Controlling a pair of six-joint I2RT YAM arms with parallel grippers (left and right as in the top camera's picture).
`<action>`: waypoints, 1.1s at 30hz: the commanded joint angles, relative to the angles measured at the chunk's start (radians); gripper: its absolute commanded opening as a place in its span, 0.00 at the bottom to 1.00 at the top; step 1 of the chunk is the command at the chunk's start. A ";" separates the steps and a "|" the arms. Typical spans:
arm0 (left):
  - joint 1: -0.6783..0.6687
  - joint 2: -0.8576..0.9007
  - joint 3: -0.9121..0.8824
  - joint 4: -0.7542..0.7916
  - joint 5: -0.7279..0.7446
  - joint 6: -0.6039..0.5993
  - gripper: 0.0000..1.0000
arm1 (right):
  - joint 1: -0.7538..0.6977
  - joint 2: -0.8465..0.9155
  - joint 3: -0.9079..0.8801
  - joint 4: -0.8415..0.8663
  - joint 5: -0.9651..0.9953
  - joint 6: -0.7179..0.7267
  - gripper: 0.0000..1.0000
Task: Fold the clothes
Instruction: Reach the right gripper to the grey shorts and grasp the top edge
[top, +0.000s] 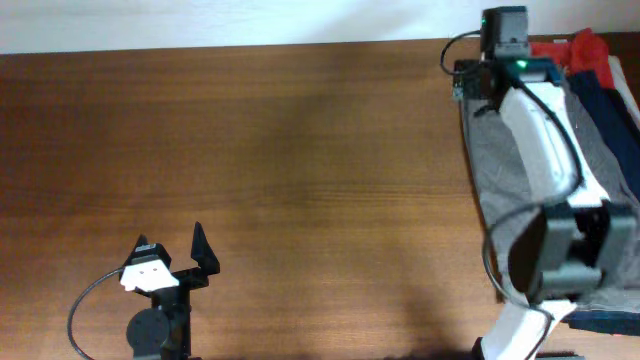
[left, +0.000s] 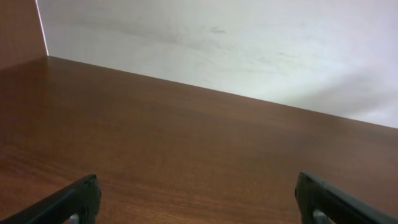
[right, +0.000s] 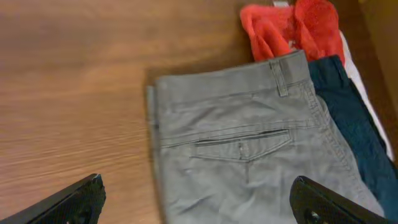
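The grey-taupe shorts (top: 490, 170) lie flat at the table's right side, partly under my right arm. In the right wrist view the shorts (right: 249, 155) show their waistband and a welt back pocket. Navy blue shorts (top: 612, 105) lie against their right side and also show in the right wrist view (right: 354, 137). A red garment (top: 577, 47) sits bunched at the far right corner, seen as well in the right wrist view (right: 286, 28). My right gripper (right: 199, 202) hangs open above the grey shorts, touching nothing. My left gripper (top: 170, 250) is open and empty at the front left, over bare wood (left: 199, 199).
The brown wooden table (top: 260, 150) runs to a white wall at the back. A white strip (right: 359, 71) shows beside the navy shorts at the table's right edge. My right arm (top: 545, 150) reaches across the clothes pile.
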 joint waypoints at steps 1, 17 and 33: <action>-0.003 -0.007 -0.004 0.001 -0.007 -0.002 0.99 | -0.006 0.122 0.026 0.053 0.108 -0.055 0.99; -0.003 -0.007 -0.004 0.000 -0.007 -0.002 0.99 | -0.007 0.405 0.026 0.222 0.182 -0.167 0.98; -0.003 -0.007 -0.004 0.001 -0.007 -0.002 1.00 | -0.018 0.373 0.031 0.203 0.178 -0.080 0.04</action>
